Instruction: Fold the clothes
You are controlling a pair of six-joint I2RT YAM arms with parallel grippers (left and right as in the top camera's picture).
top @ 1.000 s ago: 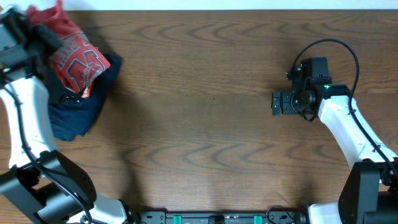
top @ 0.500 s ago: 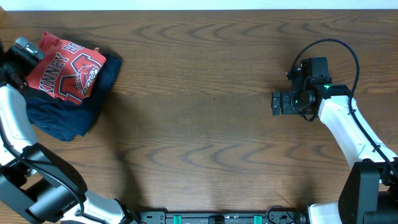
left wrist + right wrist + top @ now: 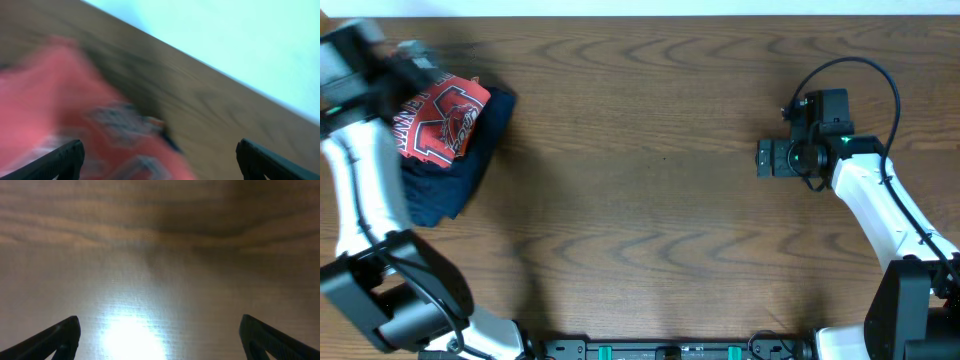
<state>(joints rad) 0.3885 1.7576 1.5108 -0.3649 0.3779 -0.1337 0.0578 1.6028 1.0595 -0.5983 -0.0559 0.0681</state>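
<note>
Overhead: coral-red T-shirt (image 3: 445,115) lying bundled at the table's far-left end

- Overhead. The T-shirt is sitting as a compact bundle with its white and dark print facing up. It is resting on a navy-blue garment (image 3: 440,190), which is sticking out below it and along its right edge. Both are lying near the back-left corner of the wooden table (image 3: 640,210).
- Left arm is showing as a smear just up and left of the T-shirt; too blurred here to read the fingers.
- Left wrist. Left gripper (image 3: 160,167) is hanging over the red cloth with its fingers (image 3: 62,159) spread wide apart at the lower corners of the view, clamping nothing. The picture is badly blurred. Red fabric with a patch of print is filling the lower left, with table edge and a pale background beyond.
- Right wrist. Right gripper (image 3: 160,347) is hovering over bare wood with a bright glare patch; its fingers (image 3: 55,339) are standing wide apart and holding nothing.
- Overhead again. The right gripper is sitting well apart from the T-shirt, over on the right side of the table.
</note>
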